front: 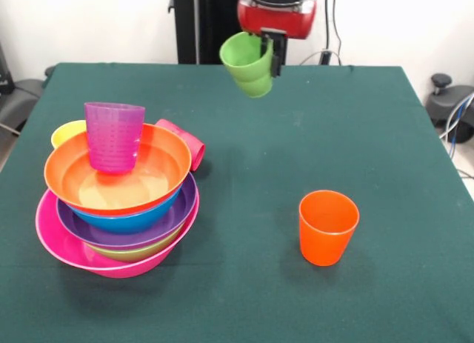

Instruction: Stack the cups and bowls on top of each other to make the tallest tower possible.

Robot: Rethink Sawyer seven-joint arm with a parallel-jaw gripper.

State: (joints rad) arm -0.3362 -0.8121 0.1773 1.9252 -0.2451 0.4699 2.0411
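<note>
Green cup (249, 64) up in the air, tipped on its side, mouth turned up and to the left. Pinched by its rim in the gripper (269, 52), closed on the cup wall. High over the far part of the green table (370, 135), well apart from everything else.

Tower (118, 202) down at the left: big pink bowl (55, 243) at the bottom, then a bit of green bowl (137, 252), purple bowl (159, 228), blue bowl (129, 221), and orange bowl (159, 154) on top. Purple cup (113, 135) standing mouth up inside the orange bowl. Yellow cup (67, 132) and pink cup (185, 141) lying just behind the pile, touching it or very near; hard to tell which. Orange cup (327, 226) alone on the table, mouth up, well to the right.

Likely step now: carry the green cup over to the tower and put it on the purple cup.

To do it well:
- Bring it across high, above the purple cup, not from the side. A bump could knock the purple cup over.
- Turn the green cup straight first.
- Line it up right over the purple cup's mouth, then go down slowly.
- Let go only when it sits flat and snug.
- Lift straight up after, so nothing gets dragged along.
</note>
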